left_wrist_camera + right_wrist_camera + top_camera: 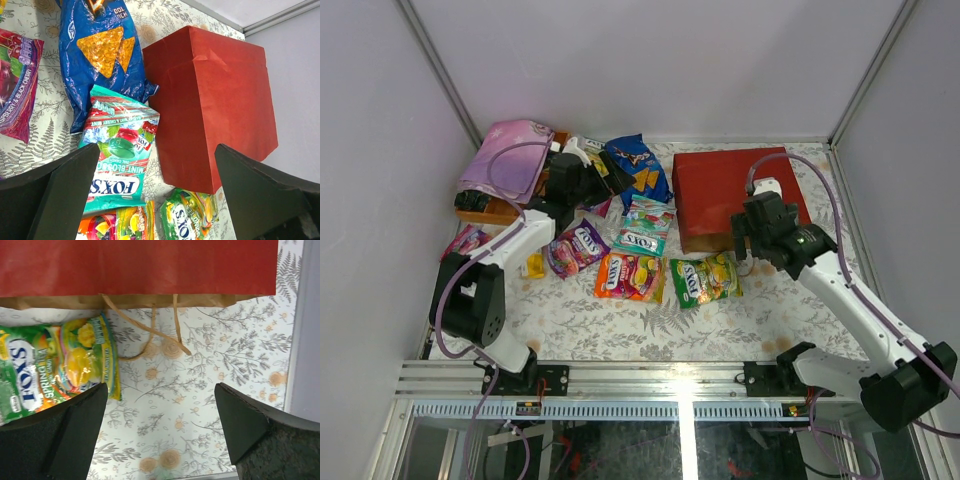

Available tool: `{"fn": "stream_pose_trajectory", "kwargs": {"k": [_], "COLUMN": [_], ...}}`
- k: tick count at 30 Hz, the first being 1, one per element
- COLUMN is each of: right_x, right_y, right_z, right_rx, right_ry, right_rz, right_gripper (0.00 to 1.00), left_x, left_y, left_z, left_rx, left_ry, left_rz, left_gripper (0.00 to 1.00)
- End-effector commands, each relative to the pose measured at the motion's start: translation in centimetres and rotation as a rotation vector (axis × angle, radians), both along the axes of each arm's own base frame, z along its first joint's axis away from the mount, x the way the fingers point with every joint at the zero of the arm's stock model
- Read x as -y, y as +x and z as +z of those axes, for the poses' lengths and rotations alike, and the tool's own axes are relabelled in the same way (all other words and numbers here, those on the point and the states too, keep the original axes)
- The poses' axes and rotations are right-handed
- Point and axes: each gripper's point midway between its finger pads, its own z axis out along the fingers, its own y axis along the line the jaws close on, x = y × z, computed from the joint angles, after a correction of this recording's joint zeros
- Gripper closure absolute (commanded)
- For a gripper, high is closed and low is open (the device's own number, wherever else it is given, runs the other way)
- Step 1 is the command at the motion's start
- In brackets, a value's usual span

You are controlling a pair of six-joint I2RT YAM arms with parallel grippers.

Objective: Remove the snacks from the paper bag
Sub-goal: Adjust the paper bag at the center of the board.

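Hovering just off the bag's (740, 190) near edge, the right gripper (160, 405) stands wide and empty, with the bag's mouth and handles (145, 326) directly ahead. The bag lies flat at the far right of the table, mouth toward the arms and base toward the back wall, so its axis runs near to far. The left gripper (157, 155), also wide, hangs over the teal packet (117, 150), farther from the mouth. Snacks (630, 275) lie left of the bag. Whether any are inside is hidden.

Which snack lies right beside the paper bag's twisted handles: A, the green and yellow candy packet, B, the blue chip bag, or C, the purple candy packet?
A: the right wrist view shows the green and yellow candy packet next to the twisted handles at the mouth of the paper bag.
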Motion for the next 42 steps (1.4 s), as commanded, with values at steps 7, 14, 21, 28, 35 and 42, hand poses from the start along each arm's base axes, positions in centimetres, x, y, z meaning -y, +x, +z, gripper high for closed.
{"fn": "stream_pose_trajectory", "kwargs": {"k": [7,14,21,28,35,42], "right_x": [0.6,-0.7,0.8,5.2,5.8,3.2], "right_y": [3.8,6.5,9.5,14.7,19.3,18.7], "right_z": [-2.1,-4.7,-5.6,-2.8,5.7,17.1], "right_rx": [-0.011,-0.067,-0.088,0.041,0.230,0.406], "right_ry": [-0.189,-0.244,-0.290,-0.152,0.010,0.109], "right_rz": [0.014,0.053,-0.037,-0.247,-0.277,-0.167], "right_gripper": [0.06,0.14,0.75,1.00,1.00,1.00], "left_x": [0.0,-0.2,-1.1,-1.3,-2.6,-1.7], "left_y": [0.7,0.4,0.0,0.5,0.4,0.6], "left_z": [2.1,2.2,2.1,2.1,1.9,1.7], "left_rx": [0.073,0.066,0.065,0.050,0.046,0.046], "left_ry": [0.016,0.043,0.035,0.007,0.019,0.022], "left_rz": [0.009,-0.003,0.004,-0.013,0.018,0.005], "left_gripper": [0.00,0.00,0.00,0.00,0.00,0.00]}}
